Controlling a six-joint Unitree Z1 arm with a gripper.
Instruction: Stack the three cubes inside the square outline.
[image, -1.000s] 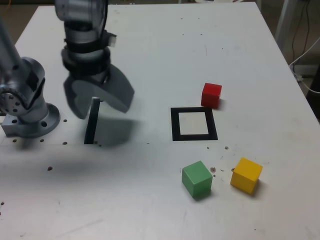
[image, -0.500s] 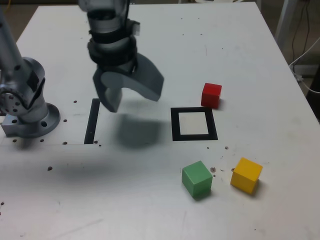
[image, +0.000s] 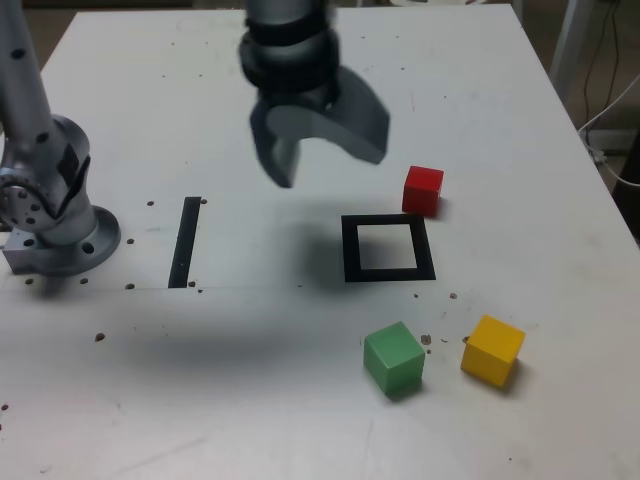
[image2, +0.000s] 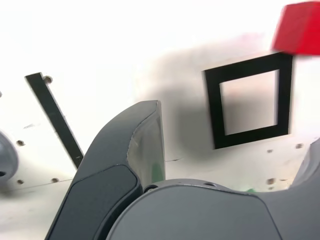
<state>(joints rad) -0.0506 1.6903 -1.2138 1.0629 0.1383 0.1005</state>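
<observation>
My gripper (image: 325, 165) hangs open and empty above the table, up and to the exterior view's left of the square outline (image: 388, 248). That outline is a black tape frame with a white centre and nothing inside it. The red cube (image: 423, 190) sits just beyond the outline's far right corner. Nearer the front edge rest the green cube (image: 393, 358) and, to its right in the exterior view, the yellow cube (image: 492, 350). In the wrist view one dark finger (image2: 125, 150) fills the foreground, with the square outline (image2: 248, 100) and a blurred red cube (image2: 300, 27) past it.
The arm's grey base (image: 50, 215) is bolted at the exterior view's left. A straight black strip (image: 186, 242) lies between the base and the outline, also in the wrist view as a black strip (image2: 55, 120). The white table (image: 300, 400) ends at the right, with cables (image: 610, 110) beyond.
The open gripper has swung from over the black strip toward the exterior view's right and farther back, nearing the outline and the red cube. The cubes have not moved.
</observation>
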